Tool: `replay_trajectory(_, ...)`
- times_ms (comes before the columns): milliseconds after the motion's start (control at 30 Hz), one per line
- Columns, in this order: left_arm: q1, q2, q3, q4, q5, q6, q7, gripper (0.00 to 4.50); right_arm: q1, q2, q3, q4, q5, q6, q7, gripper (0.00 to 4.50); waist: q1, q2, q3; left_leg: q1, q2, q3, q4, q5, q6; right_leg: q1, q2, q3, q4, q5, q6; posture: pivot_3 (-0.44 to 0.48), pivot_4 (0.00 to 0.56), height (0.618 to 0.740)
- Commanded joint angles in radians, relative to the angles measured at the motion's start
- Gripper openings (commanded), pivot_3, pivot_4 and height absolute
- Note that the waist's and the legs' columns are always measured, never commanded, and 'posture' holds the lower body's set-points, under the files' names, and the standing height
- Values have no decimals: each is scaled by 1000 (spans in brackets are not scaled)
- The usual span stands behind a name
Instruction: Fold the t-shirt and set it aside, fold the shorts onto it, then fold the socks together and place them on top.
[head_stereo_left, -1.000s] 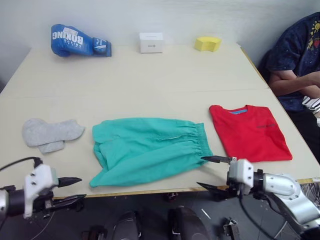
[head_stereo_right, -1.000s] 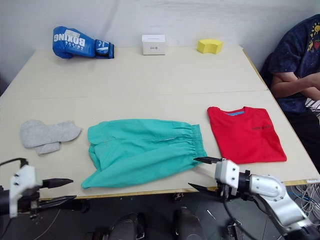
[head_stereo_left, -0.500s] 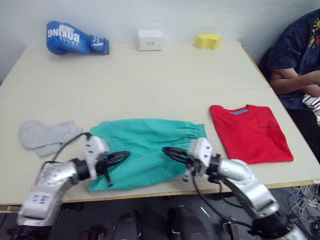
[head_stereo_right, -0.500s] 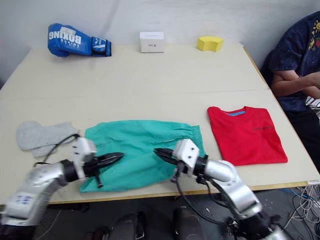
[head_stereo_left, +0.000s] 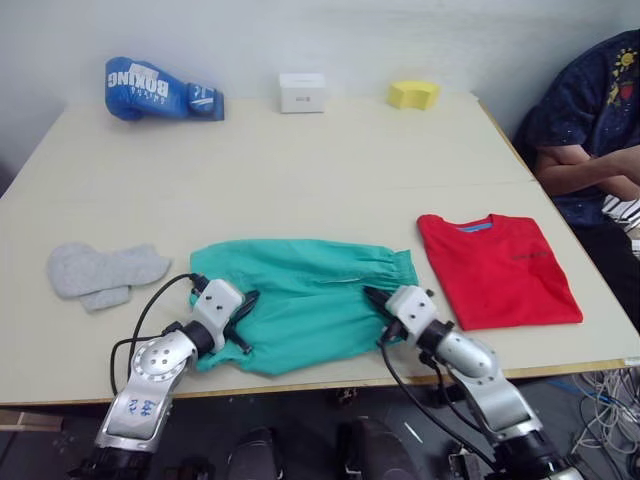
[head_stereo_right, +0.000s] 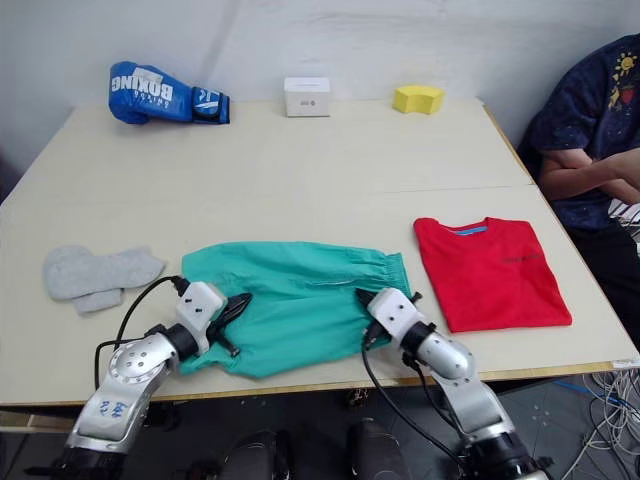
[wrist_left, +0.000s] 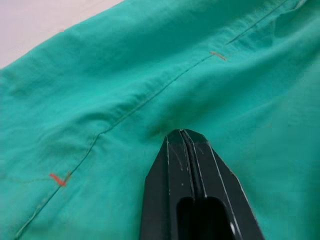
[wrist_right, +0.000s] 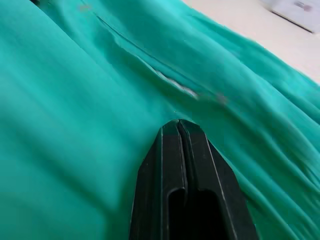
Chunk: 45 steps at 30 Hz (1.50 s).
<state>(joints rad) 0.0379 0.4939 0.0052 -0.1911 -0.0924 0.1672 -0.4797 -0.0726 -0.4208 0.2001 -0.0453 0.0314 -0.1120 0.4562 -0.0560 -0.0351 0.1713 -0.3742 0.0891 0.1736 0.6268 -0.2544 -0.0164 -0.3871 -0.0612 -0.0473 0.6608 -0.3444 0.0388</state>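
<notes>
The teal shorts (head_stereo_left: 305, 300) lie flat at the front middle of the table, waistband toward the right. My left gripper (head_stereo_left: 243, 305) is shut on the cloth near their left leg end, and the fabric puckers at its tips (wrist_left: 182, 132). Close to the waistband, my right gripper (head_stereo_left: 375, 298) is shut on the shorts too, its tips (wrist_right: 178, 122) pressed into the fabric. To the right of the shorts rests the folded red t-shirt (head_stereo_left: 497, 270). The grey socks (head_stereo_left: 100, 272) lie overlapping at the left.
A blue boxing glove (head_stereo_left: 160, 88), a white box (head_stereo_left: 302, 92) and a yellow sponge (head_stereo_left: 413, 94) line the far edge. A seated person (head_stereo_left: 590, 120) is at the right. The table's front edge (head_stereo_left: 330, 381) runs just under both arms.
Both grippers came in from beyond the front edge onto the shorts' near side and shut. The head camera shifted slightly.
</notes>
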Motion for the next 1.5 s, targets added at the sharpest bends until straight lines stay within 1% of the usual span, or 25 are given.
replay_trajectory(33, 65, 31, 65, 34, -94, -96, -124, 0, 7, -7, -106, -40, 92, 28, 16, 27, -2, 0, 0, 3, 0, 0, -1, 0, 0, 2, 0, 0, -1, 0, -1, 0, 150, 740)
replay_trajectory(100, 63, 46, 132, 9, -241, -106, -241, 0, -31, 24, -136, -108, 186, 73, 35, 27, -1, 0, 0, 3, 0, 0, -3, 0, -1, 2, 0, 0, -1, -1, -1, 0, 150, 740)
replay_trajectory(167, 31, 79, 192, -23, -400, -30, -342, 0, -79, 46, -130, -176, 252, 124, 65, 27, -1, 0, 1, 0, 1, 0, -3, 0, -1, -1, 1, 0, 0, -1, -2, 0, 150, 740)
replay_trajectory(200, 4, 100, 211, -30, -456, 19, -374, 0, -106, 55, -121, -197, 267, 152, 74, 27, -1, 0, 1, -4, 1, 0, -3, 3, -2, -5, 1, 0, 1, -1, -2, 0, 150, 740)
replay_trajectory(267, -74, 163, 206, -22, -495, 102, -425, 0, -168, 83, -89, -212, 267, 211, 76, 27, 0, 0, 1, -5, 1, -2, -3, 4, -4, -7, 2, -1, 2, -1, -3, 0, 150, 740)
replay_trajectory(333, -188, 186, 159, 29, -449, 125, -427, 0, -236, 125, -46, -176, 229, 254, 54, 27, 4, 0, 1, -5, 2, -4, -4, 5, -5, -7, 3, -3, 2, -1, -3, 0, 150, 740)
replay_trajectory(367, -239, 178, 127, 66, -402, 107, -413, 0, -263, 145, -23, -142, 195, 258, 39, 27, 5, 0, 1, -5, 1, -5, -4, 6, -5, -6, 3, -3, 2, -1, -3, 0, 150, 740)
replay_trajectory(433, -327, 145, 58, 146, -294, 71, -359, 0, -306, 174, 20, -50, 94, 246, -15, 27, 4, 0, 1, -6, -1, -4, -5, 6, -4, -6, 1, -3, 1, 0, -3, 0, 150, 740)
replay_trajectory(533, -421, 57, -20, 285, -147, 23, -229, 0, -332, 207, 43, 89, -8, 180, -90, 27, 3, 0, 1, -9, -4, -2, -4, 9, 0, -7, -1, -2, -1, 0, 0, 0, 150, 740)
replay_trajectory(633, -433, 8, -53, 367, -71, 22, -158, 0, -310, 204, 14, 174, -42, 114, -124, 27, 3, 0, 1, -20, -3, -1, 2, 8, 0, -16, -1, -1, -1, -1, 2, 0, 150, 740)
replay_trajectory(700, -400, -1, -60, 371, -57, 63, -143, 0, -273, 165, -50, 187, -20, 109, -118, 27, 4, 0, 1, -27, -3, 0, 3, 7, 0, -24, 0, 1, 0, -1, 3, 0, 150, 740)
replay_trajectory(733, -387, -3, -63, 370, -51, 72, -137, 0, -261, 151, -73, 190, -12, 102, -116, 27, 5, 0, 1, -29, -3, 0, 3, 8, 0, -26, 0, 0, 0, -2, 4, 0, 150, 740)
replay_trajectory(833, -355, 7, -65, 362, -42, 59, -141, 0, -227, 128, -162, 155, 70, 95, -83, 27, 6, -1, 1, -26, -3, 0, 4, 7, -1, -23, 0, 0, 0, -2, 5, 0, 150, 740)
replay_trajectory(900, -349, 9, -56, 371, -37, -3, -148, 0, -200, 119, -217, 99, 145, 101, -45, 27, 6, -1, 1, -22, -3, 0, 3, 6, 0, -19, -1, 0, 1, -2, 5, 0, 150, 740)
replay_trajectory(1000, -361, -4, -31, 383, -54, -99, -164, 0, -171, 119, -265, 37, 215, 136, -25, 27, 1, 1, 1, -11, -3, -2, 2, 0, 2, -8, -1, 0, 0, -2, 5, 0, 150, 740)
replay_trajectory(1100, -388, -26, 4, 386, -97, -167, -190, 0, -143, 134, -299, -25, 279, 188, -29, 593, 0, 1, 2, -11, -2, -3, 0, 2, 0, -8, 0, -1, 1, 0, 2, 0, 150, 740)
replay_trajectory(1167, -403, -30, 19, 377, -122, -195, -220, 0, -125, 150, -313, -75, 323, 228, -35, 1245, 1, 1, 2, -11, -1, -4, 0, 4, -1, -9, 1, -2, 1, 1, 1, 0, 150, 740)
replay_trajectory(1200, -411, -30, 26, 364, -143, -209, -244, 0, -112, 155, -321, -115, 347, 248, -41, 1661, 2, 1, 2, -12, -1, -4, 0, 4, -1, -9, 1, -2, 2, 1, 1, 0, 150, 740)
replay_trajectory(1233, -421, -30, 33, 345, -170, -204, -268, 0, -93, 153, -332, -169, 380, 282, -43, 1931, 3, 1, 2, -12, -1, -5, 0, 5, -1, -10, 1, -2, 2, 1, 1, 0, 150, 740)
replay_trajectory(1300, -429, -20, 31, 305, -213, -180, -325, 0, -48, 136, -363, -276, 466, 363, -45, 2660, 6, 2, 2, -13, -1, -5, -1, 7, 1, -11, 1, -2, 1, 1, 1, 0, 150, 740)
replay_trajectory(1367, -431, -6, 13, 265, -249, -150, -397, 0, 18, 96, -411, -393, 583, 484, -53, 3378, 8, 2, 2, -14, -1, -4, -1, 7, -1, -11, 1, -2, 0, 0, 2, 0, 150, 740)
replay_trajectory(1400, -431, -1, 4, 247, -267, -133, -429, 0, 48, 80, -438, -442, 642, 537, -68, 3622, 10, 2, 2, -15, -1, -4, -1, 7, -2, -11, 1, -2, -1, -1, 3, 0, 150, 740)
replay_trajectory(1433, -433, 3, -9, 231, -280, -113, -458, 0, 82, 65, -476, -494, 729, 594, -94, 4030, 12, 2, 2, -15, -2, -4, -1, 6, -2, -11, 1, -2, -2, -1, 3, 0, 150, 740)
replay_trajectory(1467, -435, 5, -15, 221, -287, -99, -475, 0, 101, 55, -502, -526, 789, 631, -116, 4310, 15, 2, 2, -15, -2, -4, -1, 6, -2, -10, 1, -2, -3, -1, 4, 0, 150, 740)
replay_trajectory(1500, -438, 5, -33, 215, -288, -88, -500, 0, 138, 41, -546, -565, 941, 685, -187, 4456, 19, 2, 2, -15, -2, -4, -1, 5, -1, -10, 1, -2, -3, -1, 4, 0, 150, 740)
